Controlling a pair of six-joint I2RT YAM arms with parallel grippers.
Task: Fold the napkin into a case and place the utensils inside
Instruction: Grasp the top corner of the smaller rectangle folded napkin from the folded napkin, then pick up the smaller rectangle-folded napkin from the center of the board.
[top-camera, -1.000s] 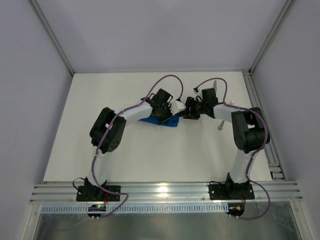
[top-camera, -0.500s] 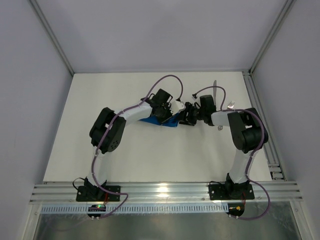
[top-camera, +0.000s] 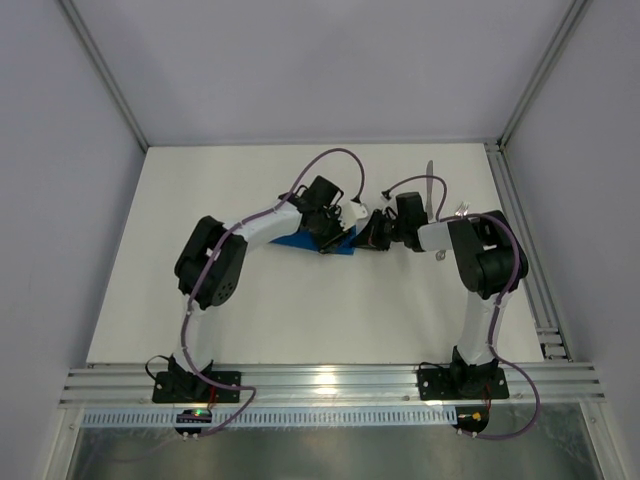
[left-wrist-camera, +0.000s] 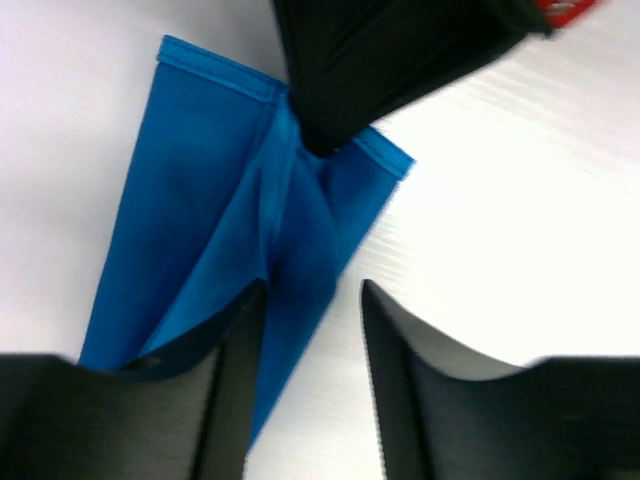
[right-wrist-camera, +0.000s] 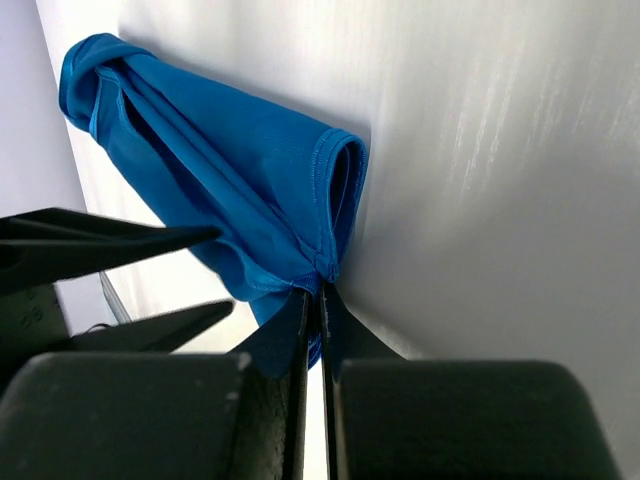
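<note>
1 napkin (left-wrist-camera: 200, 210): bright blue, folded into a narrow multi-layer strip w/ loose pleats. It lies flat on the worktop (top-camera: 300, 320), in the far half, approx centred btwn L and R edges.

2 grippers, both at the napkin.
- R gripper (right-wrist-camera: 313, 298): jaws fully closed, tips pinching the stitched hem at the strip's open end. In L wrist view its black finger comes down onto that hem at the top of the cloth.
- L gripper (left-wrist-camera: 312, 292): jaws part open, nothing clamped. One finger (left-wrist-camera: 225, 350) sits over the cloth's edge, the other over bare worktop, and a fold of cloth shows in the gap. Can't tell if the finger touches the cloth.

2 utensils, both silver, toward the far-R corner of the worktop, well apart from the napkin.
- 1 knife (top-camera: 430, 180): slim, pointing at the far edge, just beside the R arm (top-camera: 480, 260).
- 1 fork (top-camera: 461, 211): near the R edge, mostly hidden under the R arm, only its ends show.
</note>
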